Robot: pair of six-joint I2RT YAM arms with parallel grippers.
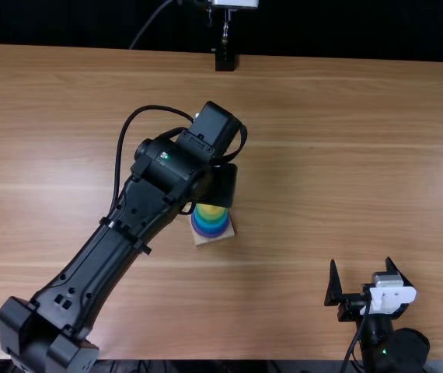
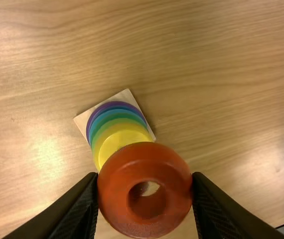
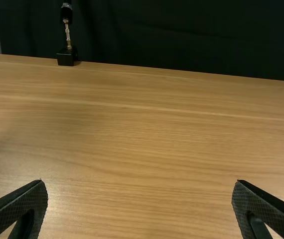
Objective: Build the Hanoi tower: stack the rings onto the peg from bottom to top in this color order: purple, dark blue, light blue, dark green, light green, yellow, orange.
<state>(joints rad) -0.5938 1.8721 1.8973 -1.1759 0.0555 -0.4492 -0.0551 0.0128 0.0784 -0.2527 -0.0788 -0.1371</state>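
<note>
1. Table (image 1: 346, 155), light brown wood. Work in hand, as judged: last step, the crowning of the tower. Next move calls for centring the orange ring over the peg, lowering it level, then letting go.
2. Left arm (image 1: 97, 260), black, reaching in over the tower. Its gripper (image 2: 145, 174) clasps the orange ring, one finger to each side.
3. Right gripper (image 1: 361, 263), near the table's near edge; fingers spread, nothing between them.
4. Tower, on a square wooden base (image 2: 83, 119). Purple (image 2: 114, 103), blue (image 2: 113, 112), green (image 2: 113, 121) and yellow (image 2: 112, 144) bands, narrowing upward; long axis upright. Separate shades clearly distinguishable.
5. Orange ring (image 2: 117, 189), round, no long side. Held above the table near the yellow top; hole facing the wrist camera, central axis roughly upright, slight tilt possible. Clearance over the peg: cannot tell.
</note>
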